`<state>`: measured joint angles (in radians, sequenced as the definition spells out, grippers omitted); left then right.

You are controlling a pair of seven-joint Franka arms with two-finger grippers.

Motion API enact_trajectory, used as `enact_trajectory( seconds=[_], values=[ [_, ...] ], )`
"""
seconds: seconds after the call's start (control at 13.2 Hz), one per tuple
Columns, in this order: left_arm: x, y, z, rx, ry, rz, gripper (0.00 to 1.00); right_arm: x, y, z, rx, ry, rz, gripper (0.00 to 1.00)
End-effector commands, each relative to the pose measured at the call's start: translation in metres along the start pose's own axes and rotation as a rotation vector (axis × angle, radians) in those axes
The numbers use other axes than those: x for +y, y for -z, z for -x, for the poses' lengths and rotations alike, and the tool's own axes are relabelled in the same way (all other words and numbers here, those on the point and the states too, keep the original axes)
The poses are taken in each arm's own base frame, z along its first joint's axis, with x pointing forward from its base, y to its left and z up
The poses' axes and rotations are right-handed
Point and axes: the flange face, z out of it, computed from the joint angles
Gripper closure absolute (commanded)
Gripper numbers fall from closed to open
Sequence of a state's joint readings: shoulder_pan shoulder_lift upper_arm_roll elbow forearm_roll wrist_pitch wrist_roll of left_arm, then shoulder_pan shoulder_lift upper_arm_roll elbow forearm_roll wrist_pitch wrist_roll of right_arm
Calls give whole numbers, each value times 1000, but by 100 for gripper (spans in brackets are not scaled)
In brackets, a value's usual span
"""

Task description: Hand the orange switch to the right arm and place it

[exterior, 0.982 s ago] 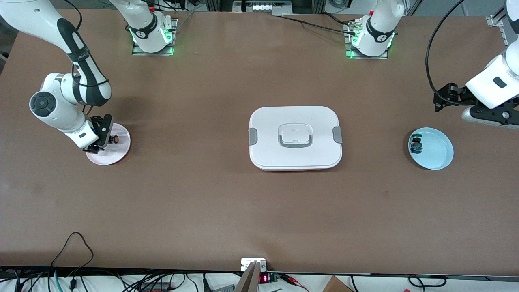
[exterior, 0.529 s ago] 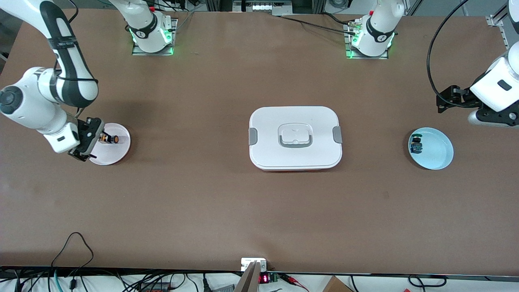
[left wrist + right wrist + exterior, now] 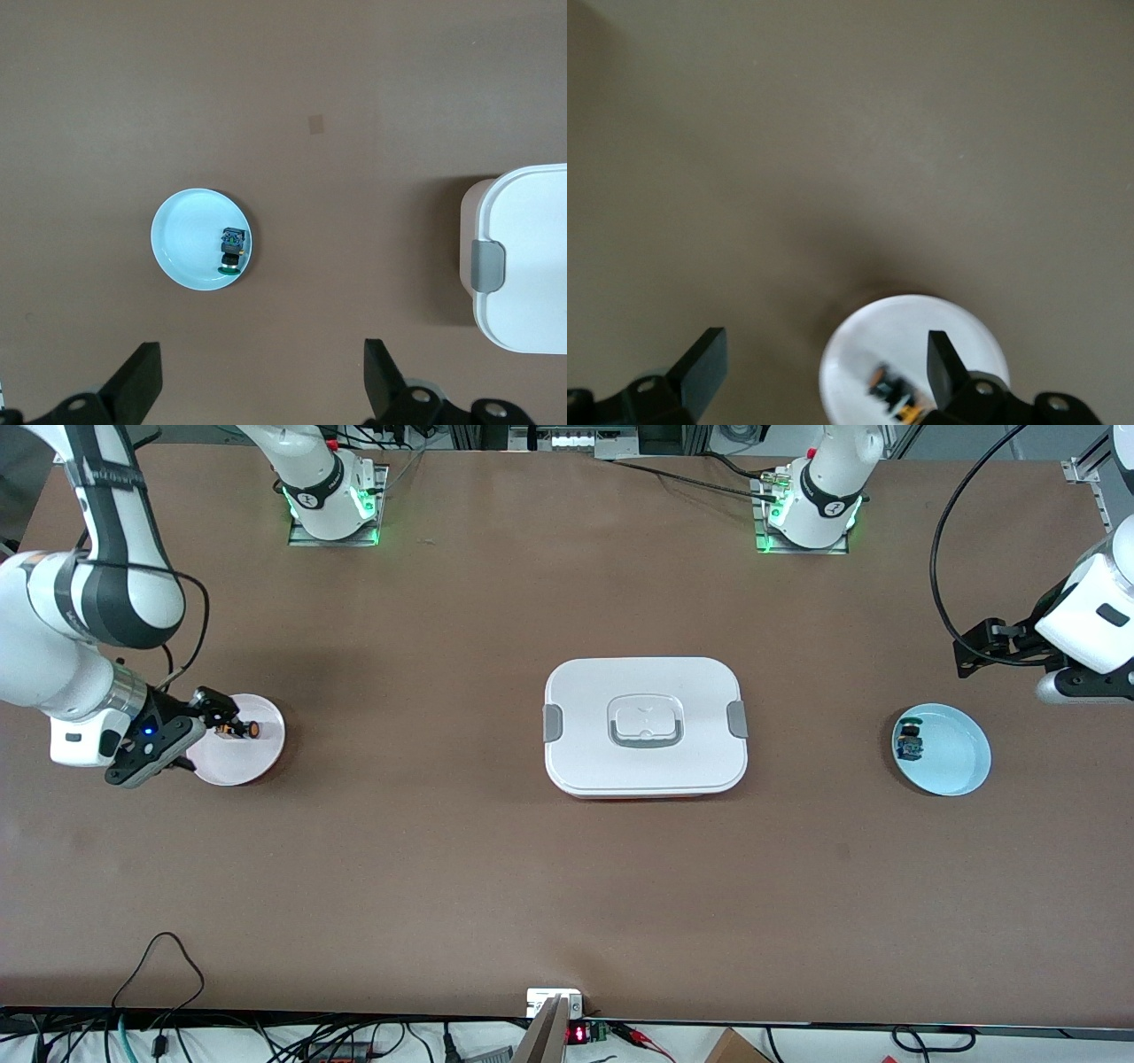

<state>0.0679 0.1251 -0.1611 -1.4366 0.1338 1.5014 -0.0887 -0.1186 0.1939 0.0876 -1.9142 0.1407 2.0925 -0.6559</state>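
Observation:
The orange switch (image 3: 239,730) lies on its side on a pale pink plate (image 3: 252,760) toward the right arm's end of the table. My right gripper (image 3: 202,731) hangs open over that plate's outer edge, apart from the switch, with nothing between its fingers. In the right wrist view the plate (image 3: 921,332) and the blurred orange switch (image 3: 897,395) show beside one finger (image 3: 943,365) of the right gripper (image 3: 822,367). My left gripper (image 3: 967,651) waits open and empty, up over the table at the left arm's end; the left wrist view shows the left gripper (image 3: 260,381) wide apart.
A white lidded box (image 3: 645,726) sits mid-table, also seen as the box (image 3: 527,257). A light blue plate (image 3: 957,757) near the left arm holds a green-capped switch (image 3: 909,742); from the left wrist, the blue plate (image 3: 182,243) and green switch (image 3: 232,250) show.
My right gripper has opened fully and pulled back from the orange switch toward the table's end, leaving it on the pink plate. The left arm drifted slightly outward.

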Motion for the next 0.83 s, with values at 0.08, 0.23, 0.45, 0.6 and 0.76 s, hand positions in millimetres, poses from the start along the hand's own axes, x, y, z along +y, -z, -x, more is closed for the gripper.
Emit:
enact_trajectory(
  seconds=[0.08,0.23,0.45,0.6,0.76],
  values=[
    [5,6,-2,-11,55,46,0,-32,72,2,-87,-317,-74,0],
    [6,6,-2,-11,54,47,0,-43,113,4,-176,-396,-78,0],
    [7,6,-1,-11,54,50,0,-49,138,10,-275,-410,37,0],
    [7,6,-1,-11,54,50,0,-48,142,8,-310,-381,197,0],
    [7,6,-1,-11,54,50,0,-36,147,2,-231,-390,222,0]
  ],
)
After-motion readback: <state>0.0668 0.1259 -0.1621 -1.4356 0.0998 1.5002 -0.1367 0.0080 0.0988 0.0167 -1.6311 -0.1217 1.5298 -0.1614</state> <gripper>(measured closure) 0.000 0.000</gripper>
